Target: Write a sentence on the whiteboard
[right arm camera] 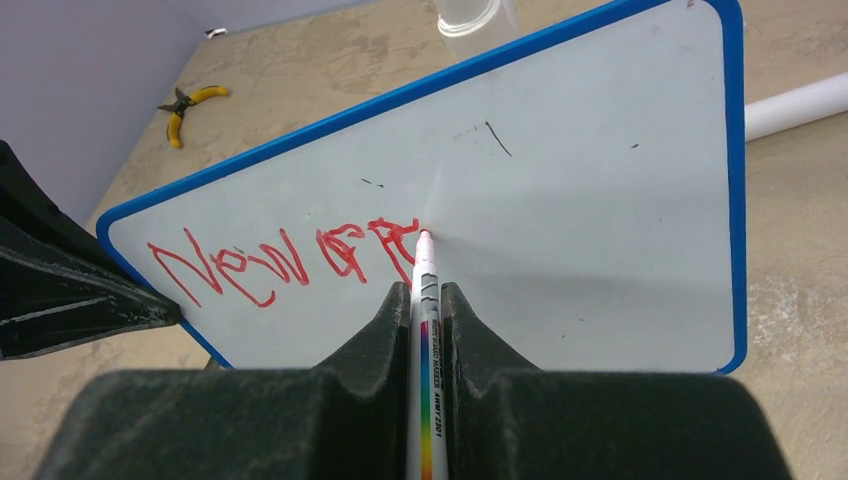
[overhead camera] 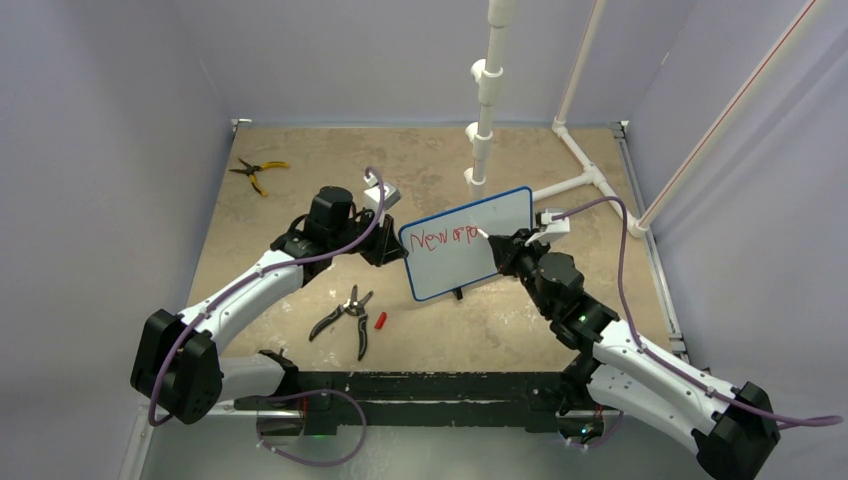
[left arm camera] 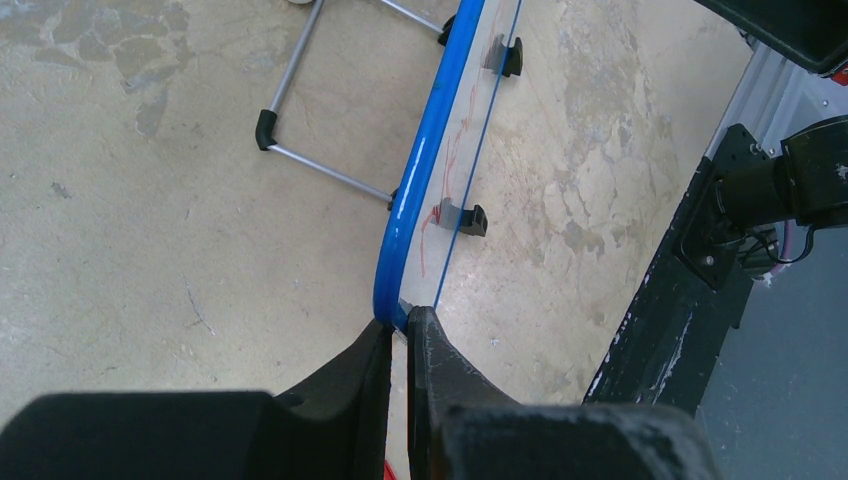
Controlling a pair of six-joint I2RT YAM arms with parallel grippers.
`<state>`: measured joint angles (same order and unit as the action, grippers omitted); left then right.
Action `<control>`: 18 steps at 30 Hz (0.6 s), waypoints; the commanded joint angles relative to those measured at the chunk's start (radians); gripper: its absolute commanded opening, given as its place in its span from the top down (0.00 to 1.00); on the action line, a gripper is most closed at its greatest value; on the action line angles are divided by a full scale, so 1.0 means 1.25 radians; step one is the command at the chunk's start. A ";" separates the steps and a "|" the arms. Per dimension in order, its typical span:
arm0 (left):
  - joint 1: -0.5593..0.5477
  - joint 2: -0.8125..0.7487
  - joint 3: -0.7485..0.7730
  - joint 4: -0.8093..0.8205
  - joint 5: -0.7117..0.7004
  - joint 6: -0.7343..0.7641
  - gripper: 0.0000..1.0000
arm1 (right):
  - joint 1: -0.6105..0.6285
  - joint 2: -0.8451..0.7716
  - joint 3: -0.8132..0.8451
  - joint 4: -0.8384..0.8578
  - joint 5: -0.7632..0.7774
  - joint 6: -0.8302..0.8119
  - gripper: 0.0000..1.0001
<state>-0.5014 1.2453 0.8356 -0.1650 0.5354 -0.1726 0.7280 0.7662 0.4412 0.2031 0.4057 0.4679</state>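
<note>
Pressing too hard with the white red-tipped marker (right arm camera: pixel 425 300), clamped in the right jaws, could tip the small blue-framed glossy whiteboard (overhead camera: pixel 460 265), upright near the tabletop (overhead camera: pixel 320 160) centre. The left jaws, closed on its left frame edge, help its metal stand brace it; slippage would skew the red handwritten sentence (right arm camera: pixel 280 262).

Both arms have white shell links, left arm (overhead camera: pixel 250 290) and right arm (overhead camera: pixel 650 385), with black joint housings (overhead camera: pixel 185 365). A purple cable (overhead camera: pixel 620 255) runs along each. The fingers (right arm camera: pixel 375 340) are matte black, wedge-shaped and grainy.
</note>
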 commanded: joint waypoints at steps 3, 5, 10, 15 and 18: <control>-0.003 -0.017 -0.005 0.025 0.013 0.001 1.00 | -0.004 0.010 0.033 0.042 0.017 -0.021 1.00; -0.003 -0.021 -0.005 0.024 0.005 0.001 1.00 | -0.003 0.007 0.034 0.041 0.013 -0.021 1.00; -0.001 -0.024 -0.006 0.022 -0.004 0.004 1.00 | -0.003 -0.016 0.038 0.020 0.001 -0.022 1.00; -0.002 -0.025 -0.005 0.019 -0.007 0.005 1.00 | -0.004 -0.047 0.031 -0.023 -0.018 -0.013 1.00; -0.002 -0.026 -0.005 0.018 -0.010 0.006 1.00 | -0.004 -0.069 0.025 -0.038 -0.002 -0.015 1.00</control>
<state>-0.5026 1.2430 0.8356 -0.1665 0.5308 -0.1726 0.7269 0.7216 0.4442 0.1738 0.3943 0.4591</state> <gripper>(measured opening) 0.074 0.118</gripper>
